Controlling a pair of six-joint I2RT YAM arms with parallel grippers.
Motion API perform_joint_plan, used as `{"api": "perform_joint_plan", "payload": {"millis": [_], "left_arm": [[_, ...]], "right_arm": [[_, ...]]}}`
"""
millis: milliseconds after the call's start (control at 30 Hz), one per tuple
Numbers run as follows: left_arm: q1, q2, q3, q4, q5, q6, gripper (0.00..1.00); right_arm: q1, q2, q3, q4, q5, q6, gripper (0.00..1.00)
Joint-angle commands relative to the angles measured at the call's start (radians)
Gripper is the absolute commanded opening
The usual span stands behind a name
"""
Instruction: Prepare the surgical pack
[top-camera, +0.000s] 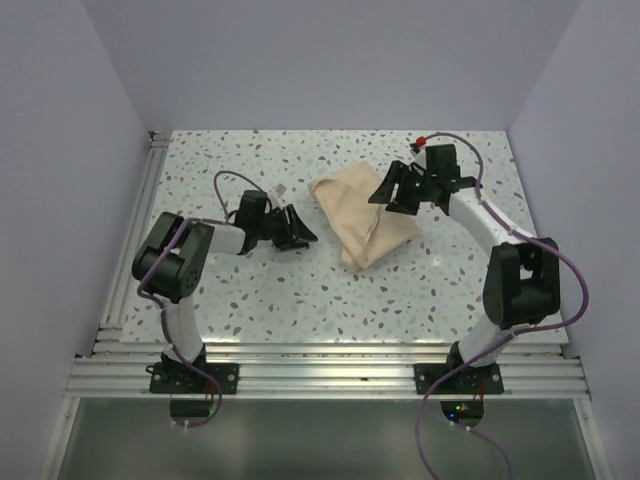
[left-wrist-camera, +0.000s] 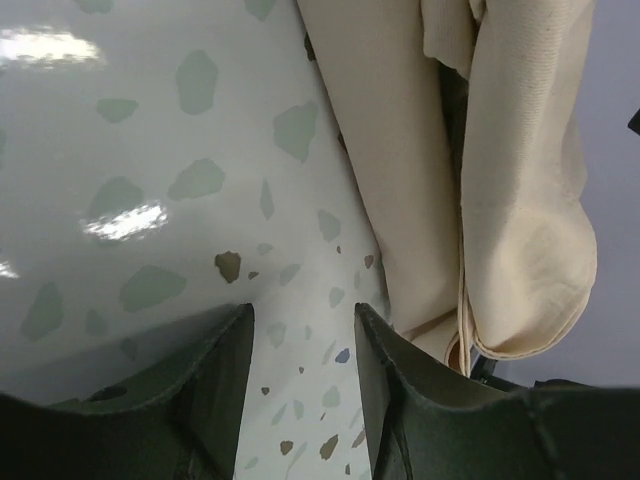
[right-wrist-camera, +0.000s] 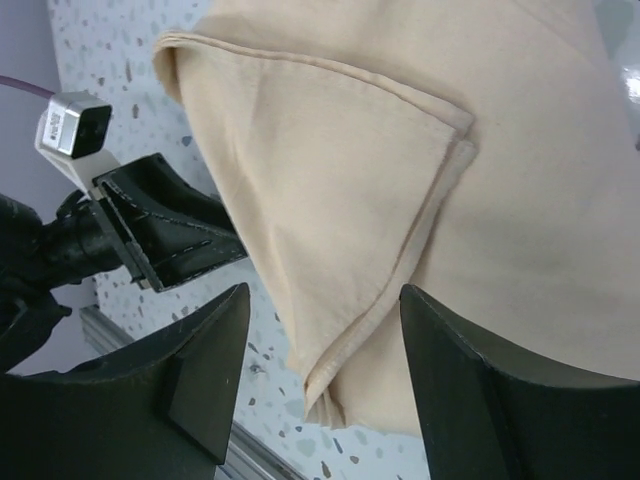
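Note:
The surgical pack shows as a beige-tan wrap sheet (top-camera: 365, 218), folded into a bundle in the middle of the table. My left gripper (top-camera: 303, 232) lies low on the table just left of the wrap, apart from it. In the left wrist view its jaws (left-wrist-camera: 303, 320) stand open over bare tabletop, with the wrap (left-wrist-camera: 520, 200) to their right. My right gripper (top-camera: 388, 200) hovers over the wrap's upper right part. Its jaws (right-wrist-camera: 325, 300) are open and wide, with a folded edge of the wrap (right-wrist-camera: 330, 180) below and between them, not pinched.
The speckled white table (top-camera: 250, 290) has a metal rail (top-camera: 330, 375) along its near edge and another at the left. Grey walls close in the back and sides. The left gripper's fingers (right-wrist-camera: 170, 245) show in the right wrist view, beside the wrap's left edge.

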Motion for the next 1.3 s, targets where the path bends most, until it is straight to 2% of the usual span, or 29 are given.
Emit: {"api": "perform_joint_plan", "payload": {"millis": [0,167,267,367,533,733,1000,1267], "left_arm": [[-0.051,0.047,0.071,0.025,0.039,-0.013,0.48],[-0.093,0.107,0.110,0.033,0.031,-0.030,0.47],[-0.107,0.125,0.118,0.036,0.027,-0.036,0.47],[-0.108,0.138,0.113,0.053,0.041,-0.051,0.46],[-0.062,0.135,0.070,0.074,0.079,-0.064,0.43],[-0.001,0.128,0.004,0.123,0.142,-0.074,0.43],[0.008,0.138,-0.013,0.157,0.182,-0.091,0.43],[0.008,0.135,-0.007,0.148,0.182,-0.084,0.43]], "right_arm": [[0.039,-0.002,0.025,-0.092,0.107,-0.057,0.65],[0.121,0.009,0.124,-0.188,0.202,-0.171,0.66],[0.205,0.047,0.210,-0.267,0.277,-0.254,0.65],[0.317,0.073,0.249,-0.274,0.347,-0.314,0.65],[0.417,0.126,0.290,-0.284,0.531,-0.361,0.68],[0.518,0.218,0.384,-0.294,0.709,-0.403,0.65],[0.582,0.340,0.479,-0.320,0.915,-0.436,0.63],[0.596,0.400,0.510,-0.326,1.030,-0.453,0.59]]}}
